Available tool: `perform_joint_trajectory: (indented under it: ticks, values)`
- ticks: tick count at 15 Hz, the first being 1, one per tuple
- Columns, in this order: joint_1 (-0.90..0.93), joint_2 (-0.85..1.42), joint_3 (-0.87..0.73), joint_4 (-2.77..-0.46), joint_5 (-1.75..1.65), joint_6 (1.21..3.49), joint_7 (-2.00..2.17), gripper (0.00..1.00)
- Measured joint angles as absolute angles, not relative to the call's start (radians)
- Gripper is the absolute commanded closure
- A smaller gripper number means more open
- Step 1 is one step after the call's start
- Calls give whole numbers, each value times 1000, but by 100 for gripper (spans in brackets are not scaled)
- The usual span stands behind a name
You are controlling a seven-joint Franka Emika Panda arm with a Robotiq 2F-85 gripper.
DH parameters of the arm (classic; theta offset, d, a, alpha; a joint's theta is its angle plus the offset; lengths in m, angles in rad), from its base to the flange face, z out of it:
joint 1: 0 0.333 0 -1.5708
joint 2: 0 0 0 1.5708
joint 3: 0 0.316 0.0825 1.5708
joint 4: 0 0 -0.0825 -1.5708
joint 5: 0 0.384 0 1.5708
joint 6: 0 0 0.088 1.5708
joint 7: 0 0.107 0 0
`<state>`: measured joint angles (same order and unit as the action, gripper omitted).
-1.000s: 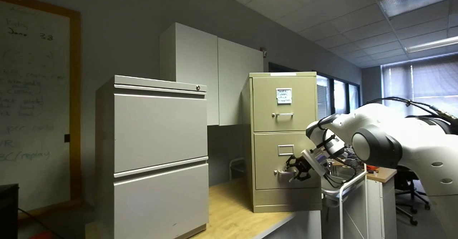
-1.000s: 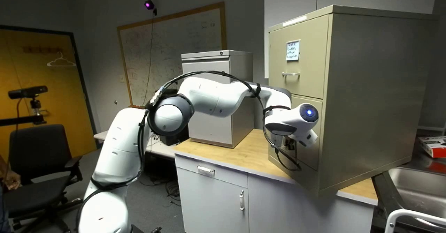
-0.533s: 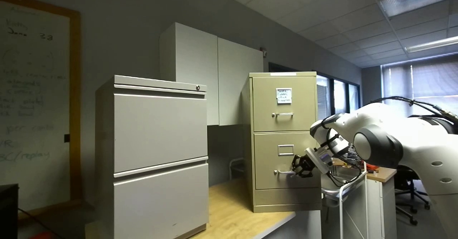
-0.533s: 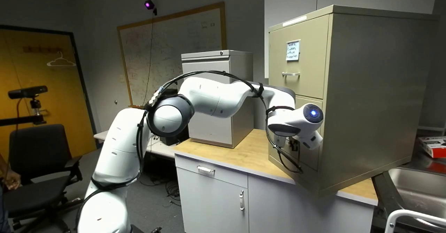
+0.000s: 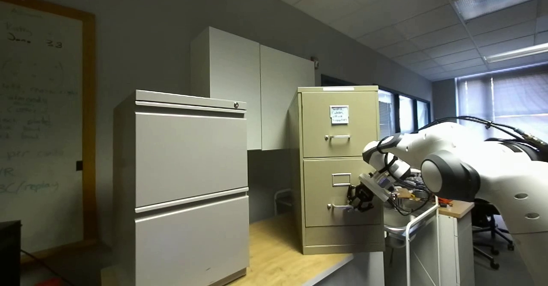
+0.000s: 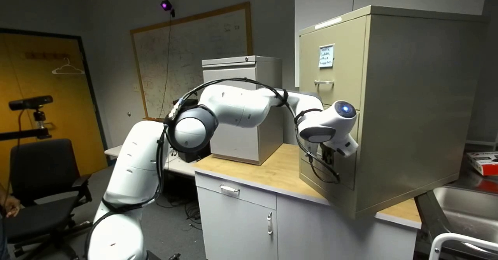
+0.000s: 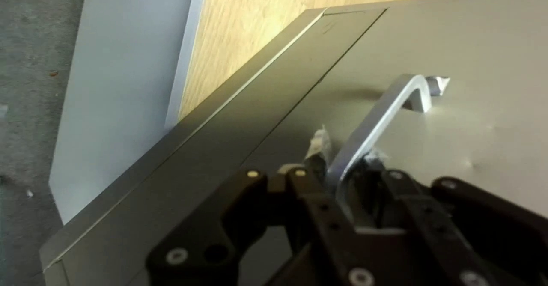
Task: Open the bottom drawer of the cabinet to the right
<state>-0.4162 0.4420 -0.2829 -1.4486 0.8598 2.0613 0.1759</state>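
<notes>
Wrist view: I have the gripper (image 7: 347, 150) at one end of the handle (image 7: 379, 119), its fingers (image 7: 317, 149) to either side of it, so a pull should bring the handle along.
Grip: narrow about the handle; I judge that I am pinching it, though how firmly I cannot tell.
Stub (image 7: 437, 85): metal, just beside the handle's other end, clear of my hold; if it is a thumb latch, gripping here leaves it unworked.
Drawer (image 5: 327, 194): lower one in the cabinet (image 6: 416, 108); its front looks flush, so I count it unopened.
Cabinet: right of the grey cabinet (image 5: 190, 157) in both exterior views, a front corner jutting past the counter (image 6: 272, 170), perhaps angled for the arm (image 6: 237, 106) to reach.
Pull: straight and slow, I'd say; an off-centre hold may skew things.
</notes>
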Motion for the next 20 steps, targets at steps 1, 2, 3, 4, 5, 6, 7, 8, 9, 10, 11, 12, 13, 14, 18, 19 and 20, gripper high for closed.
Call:
perform_joint_trajectory:
  ticks: [1,2,3,4,5,6,7,8,9,10,11,12,13,14,18,19,20]
  values:
    - [-406,440,-283,-1442,810,2071,203,95]
    - [-395,436,-283,-1441,766,2085,226,95]
    - [-387,432,-283,-1442,729,2098,247,95]
    - [-378,428,-283,-1445,695,2110,266,95]
    - [-370,422,-284,-1452,672,2125,281,95]
    - [-362,415,-286,-1463,657,2142,292,95]
    - [-356,403,-286,-1483,648,2160,298,95]
    - [-351,388,-287,-1507,644,2175,298,95]
    - [-349,369,-283,-1535,639,2186,298,95]
    - [-349,348,-280,-1564,635,2194,296,95]
    - [-349,324,-277,-1597,631,2199,290,95]
    - [-347,298,-275,-1632,627,2205,284,95]
    - [-344,272,-274,-1667,623,2212,280,95]
    - [-341,246,-273,-1703,621,2220,273,95]
    - [-330,135,-272,-1850,617,2251,241,95]
    - [-327,105,-272,-1888,614,2258,233,95]
    - [-323,76,-272,-1925,611,2267,227,95]
